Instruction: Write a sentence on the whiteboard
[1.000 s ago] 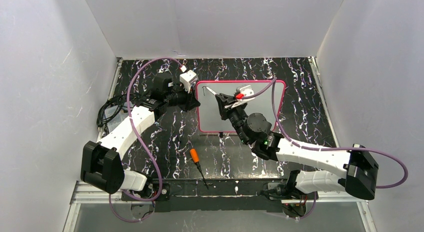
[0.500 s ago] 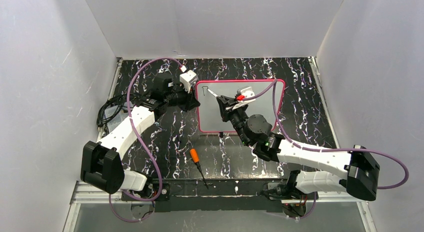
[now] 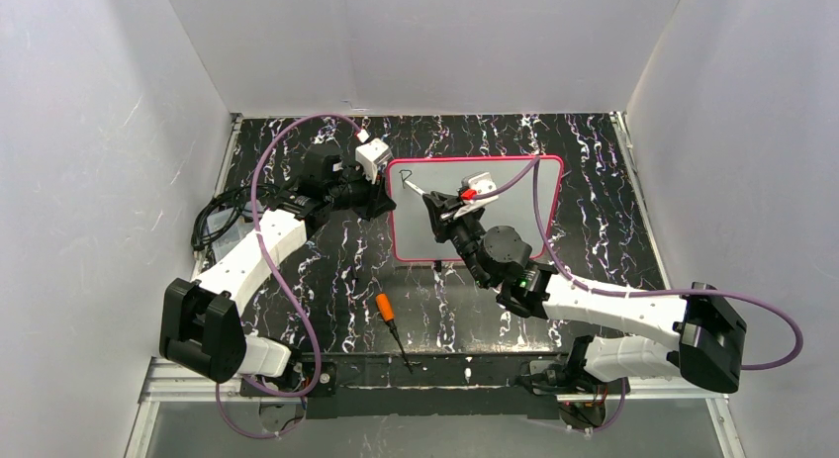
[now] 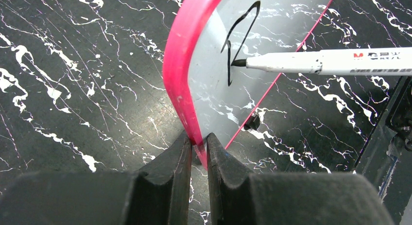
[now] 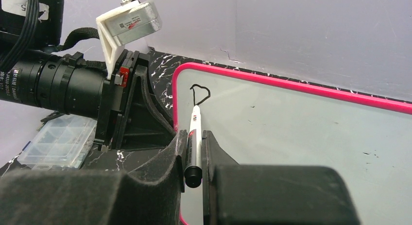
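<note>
The whiteboard [image 3: 414,238], light grey in a pink-red frame, stands at a slant over the black marbled table. My left gripper [image 3: 384,203] is shut on its left frame edge [image 4: 180,64], which is pinched between the fingertips [image 4: 198,140]. My right gripper [image 3: 440,203] is shut on a white marker [image 5: 195,132] with a black tip. That tip [image 4: 238,62] touches the board at the top left corner. Of the sentence, only one looped black stroke [image 4: 240,30] shows, also in the right wrist view [image 5: 199,93].
An orange-handled screwdriver [image 3: 389,315] lies on the table near the front edge. A clear plastic compartment box [image 5: 58,140] and black cables [image 3: 213,226] sit left of the board. White walls close in the table on three sides.
The right gripper and marker have shifted slightly left and towards the near side, the tip moving down along the stroke. The left gripper has held still on the frame.
</note>
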`<state>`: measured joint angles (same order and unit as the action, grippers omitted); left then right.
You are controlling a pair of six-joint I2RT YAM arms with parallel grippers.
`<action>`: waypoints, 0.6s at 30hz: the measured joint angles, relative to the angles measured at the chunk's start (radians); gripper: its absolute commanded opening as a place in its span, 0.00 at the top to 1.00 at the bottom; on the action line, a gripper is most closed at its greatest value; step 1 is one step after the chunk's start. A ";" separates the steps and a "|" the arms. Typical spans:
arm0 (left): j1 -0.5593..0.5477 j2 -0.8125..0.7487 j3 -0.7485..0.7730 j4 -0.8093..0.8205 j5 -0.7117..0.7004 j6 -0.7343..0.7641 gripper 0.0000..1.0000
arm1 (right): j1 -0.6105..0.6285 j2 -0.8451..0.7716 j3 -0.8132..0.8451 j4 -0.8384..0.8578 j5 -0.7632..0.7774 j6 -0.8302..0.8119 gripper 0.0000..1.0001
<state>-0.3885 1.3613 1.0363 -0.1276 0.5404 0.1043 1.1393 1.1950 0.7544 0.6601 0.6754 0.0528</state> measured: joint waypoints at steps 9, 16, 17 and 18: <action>0.000 0.000 0.000 0.000 0.000 0.000 1.00 | 0.001 -0.024 -0.039 -0.006 0.015 0.019 0.99; 0.000 0.000 0.000 0.000 -0.001 0.000 1.00 | 0.002 -0.052 -0.067 -0.026 0.032 0.040 0.99; 0.000 0.000 0.000 0.000 -0.001 0.000 1.00 | 0.002 -0.054 -0.067 -0.028 0.032 0.043 0.99; 0.000 0.000 0.000 0.000 0.000 0.000 1.00 | 0.002 -0.057 -0.067 -0.032 0.032 0.045 0.99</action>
<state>-0.3885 1.3613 1.0359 -0.1276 0.5400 0.1043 1.1412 1.1378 0.6876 0.6285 0.7071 0.0982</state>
